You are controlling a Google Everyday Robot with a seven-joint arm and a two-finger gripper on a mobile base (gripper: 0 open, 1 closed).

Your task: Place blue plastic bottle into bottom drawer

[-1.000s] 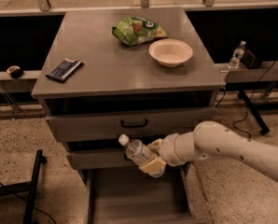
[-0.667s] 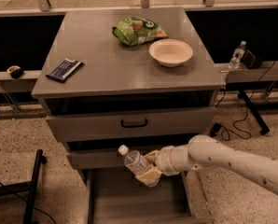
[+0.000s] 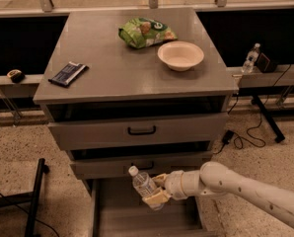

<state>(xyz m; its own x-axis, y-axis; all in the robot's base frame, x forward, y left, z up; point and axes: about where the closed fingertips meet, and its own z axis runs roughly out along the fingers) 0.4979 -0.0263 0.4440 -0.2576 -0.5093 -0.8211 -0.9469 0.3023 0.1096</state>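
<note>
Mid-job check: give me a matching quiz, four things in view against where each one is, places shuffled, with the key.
Things
1. blue plastic bottle
2. bowl
3. green snack bag
4. dark wrapped bar

Places
A. cabinet top, right side
B. cabinet top, left side
C. held in the gripper, above the open bottom drawer
D. cabinet top, rear centre

Pairs: 1-C, 2-A, 3-D, 4-B
</note>
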